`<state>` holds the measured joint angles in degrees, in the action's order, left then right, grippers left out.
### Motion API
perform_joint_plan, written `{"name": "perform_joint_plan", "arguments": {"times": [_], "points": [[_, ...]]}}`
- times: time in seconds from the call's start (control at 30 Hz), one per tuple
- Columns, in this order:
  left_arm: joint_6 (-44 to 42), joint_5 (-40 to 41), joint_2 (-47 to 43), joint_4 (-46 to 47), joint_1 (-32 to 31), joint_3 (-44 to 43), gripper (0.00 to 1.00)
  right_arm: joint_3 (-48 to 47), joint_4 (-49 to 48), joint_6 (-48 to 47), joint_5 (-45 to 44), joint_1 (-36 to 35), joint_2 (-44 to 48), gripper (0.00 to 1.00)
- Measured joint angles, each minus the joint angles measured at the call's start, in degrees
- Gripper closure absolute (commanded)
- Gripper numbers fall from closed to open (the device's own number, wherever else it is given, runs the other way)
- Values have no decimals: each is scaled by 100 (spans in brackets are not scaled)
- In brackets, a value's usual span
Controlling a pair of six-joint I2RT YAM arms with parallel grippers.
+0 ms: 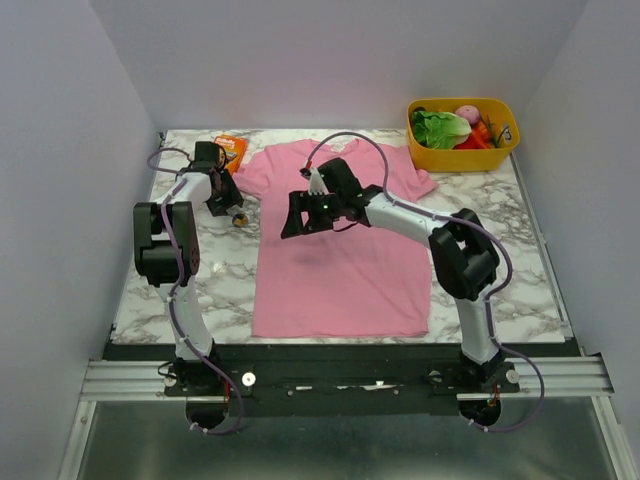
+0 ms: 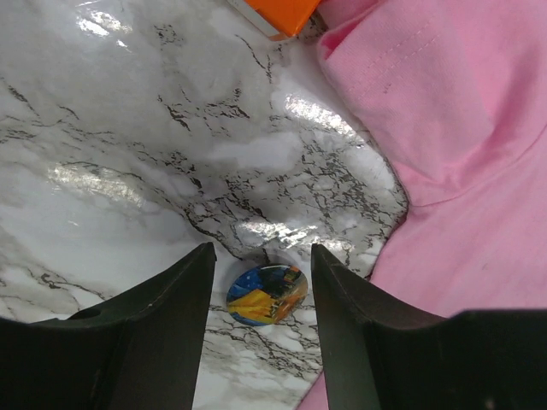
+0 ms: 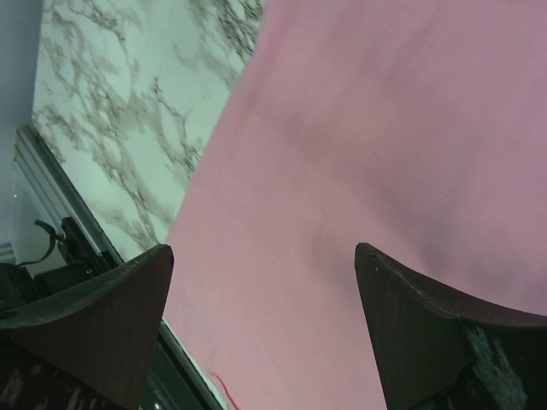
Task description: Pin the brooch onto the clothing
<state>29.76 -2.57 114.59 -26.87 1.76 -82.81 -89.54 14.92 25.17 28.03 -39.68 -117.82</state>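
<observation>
One brooch on table inside parted left pincer, untouched; right pincer wide above one pink T-shirt.

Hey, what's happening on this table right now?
Two robot arms are working over a pink short-sleeved T-shirt spread flat on a marble-patterned table. The left gripper is down beside the shirt's sleeve, its jaws open on either side of a small round brooch with a blue and yellow face, which lies on the table, not yet gripped. The right gripper hangs open above the shirt's chest, holding nothing. The brooch is not on the shirt yet.
</observation>
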Motion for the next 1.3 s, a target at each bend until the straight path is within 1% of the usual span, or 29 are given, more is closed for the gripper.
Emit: {"name": "perform_joint_plan", "arguments": {"times": [0.03, 0.07, 0.1, 0.2, 0.23, 0.43, 0.5, 0.9, 1.0, 1.1, 1.23, 1.3], "points": [[-20, -7, 87, -55, 0, -79, 47, -109, -87, 70, 57, -61, -114, 18], [-48, -11, 160, -98, 0, -138, 49, -214, -162, 138, 131, -120, -221, 23], [-68, -11, 192, -138, 0, -153, 50, -341, -238, 238, 208, -181, -341, 26], [-118, -17, 201, -278, 0, -138, 53, -697, -437, 487, 369, -284, -632, 27], [-127, -20, 199, -275, 0, -120, 54, -811, -501, 575, 411, -315, -723, 29], [-146, -107, 48, -138, -11, 153, 55, -1438, -750, 1029, 551, -382, -1209, 31], [-146, -116, -11, -87, -24, 243, 55, -1652, -804, 1154, 560, -385, -1392, 34], [-81, -372, -688, 234, -72, 1266, 58, -2385, -879, 1576, 597, -417, -2302, 37], [-57, -457, -769, 319, -72, 1390, 57, -2514, -879, 1589, 592, -426, -2409, 37], [-15, -527, -822, 382, -70, 1471, 52, -2682, -883, 1593, 581, -424, -2485, 37], [96, -647, -881, 407, 0, 1526, 52, -3049, -881, 1600, 509, -426, -2614, 37], [151, -678, -883, 398, 76, 1526, 54, -3248, -885, 1613, 457, -424, -2695, 37]]}}
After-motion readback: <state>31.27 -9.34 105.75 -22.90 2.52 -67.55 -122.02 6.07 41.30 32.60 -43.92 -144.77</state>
